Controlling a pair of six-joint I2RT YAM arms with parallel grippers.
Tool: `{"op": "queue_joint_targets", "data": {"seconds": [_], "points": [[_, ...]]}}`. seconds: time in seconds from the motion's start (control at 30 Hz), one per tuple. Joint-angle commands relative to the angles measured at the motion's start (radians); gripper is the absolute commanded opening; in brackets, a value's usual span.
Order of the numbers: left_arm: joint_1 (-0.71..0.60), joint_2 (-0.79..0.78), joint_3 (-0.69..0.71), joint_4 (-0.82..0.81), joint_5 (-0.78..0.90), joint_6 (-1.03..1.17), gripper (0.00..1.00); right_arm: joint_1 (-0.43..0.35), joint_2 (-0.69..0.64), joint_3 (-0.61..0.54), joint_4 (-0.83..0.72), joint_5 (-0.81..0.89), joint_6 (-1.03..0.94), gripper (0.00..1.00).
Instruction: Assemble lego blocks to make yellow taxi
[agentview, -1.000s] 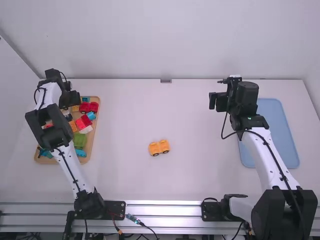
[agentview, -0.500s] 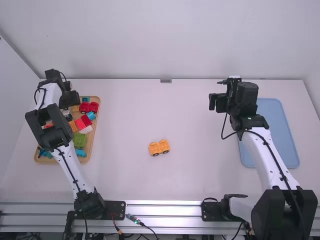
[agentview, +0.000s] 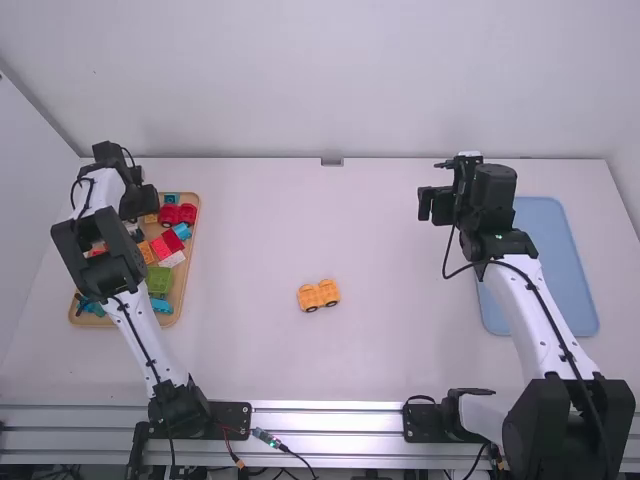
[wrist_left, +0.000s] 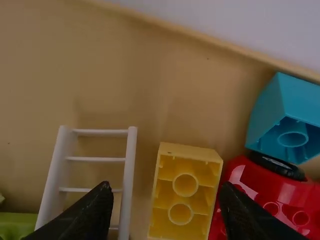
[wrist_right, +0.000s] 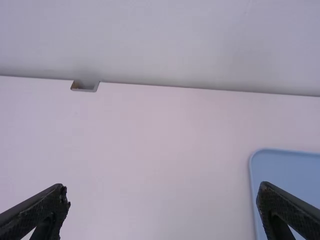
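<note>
Blocks (agentview: 160, 279) in left tray (agentview: 184, 275), second tray (agentview: 545, 250) right, toy car (agentview: 319, 295) between

High overhead, left wrist close, tray (wrist_left: 100, 60) shared

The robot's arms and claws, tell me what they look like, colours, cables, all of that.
The left arm and right arm match: smooth white links between chunky black joints, with a thin black cable running along each. The left claw and right claw are black too, each with two dark fingers narrowing towards the tips.
</note>
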Motion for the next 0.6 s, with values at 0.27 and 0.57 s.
{"op": "queue_joint_targets", "data": {"seconds": [0.27,0.57], "points": [[0.004,0.01,-0.082,0.046,-0.004,0.012,0.56,0.002,0.007,0.032,0.0,-0.002,0.0,0.99],[0.001,0.009,-0.059,0.041,0.008,-0.002,0.57,0.002,0.007,0.032,0.003,-0.002,0.0,0.99]]}}
